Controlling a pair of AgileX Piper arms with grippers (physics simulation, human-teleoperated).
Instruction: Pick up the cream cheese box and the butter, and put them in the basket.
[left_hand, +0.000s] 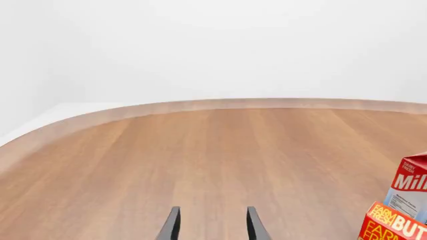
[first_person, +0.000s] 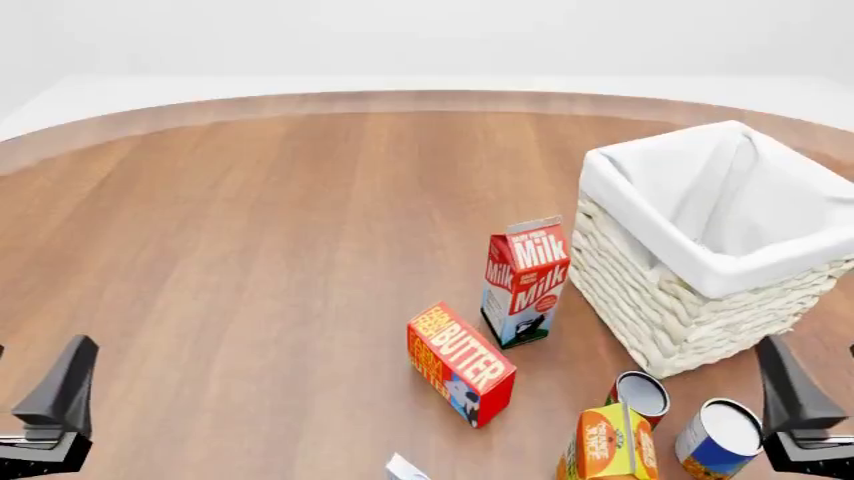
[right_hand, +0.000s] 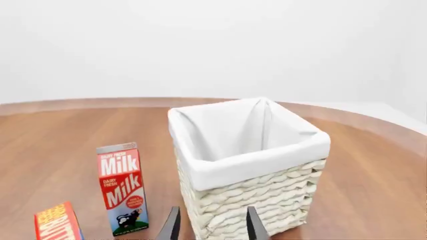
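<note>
The butter (first_person: 461, 363) is a red and orange carton lying on the wooden table, near the front and just left of the milk carton; its corner also shows in the wrist views (left_hand: 393, 225) (right_hand: 57, 225). A small white and pale blue corner at the front edge looks like the cream cheese box (first_person: 404, 468), mostly cut off. The basket (first_person: 667, 300) (right_hand: 253, 200), cream wicker with a white liner, stands at the right and holds nothing. My left gripper (first_person: 43, 365) (left_hand: 213, 225) hovers open at the front left. At the front right my right gripper (first_person: 810, 352) (right_hand: 213, 225) is open, facing the basket.
A red-and-white milk carton (first_person: 525, 282) (right_hand: 123, 187) (left_hand: 408, 187) stands upright between butter and basket. An orange juice carton (first_person: 607, 442) and two cans (first_person: 642, 393) (first_person: 717, 435) sit in front of the basket. The table's curved far edge (first_person: 400, 100) runs across the back.
</note>
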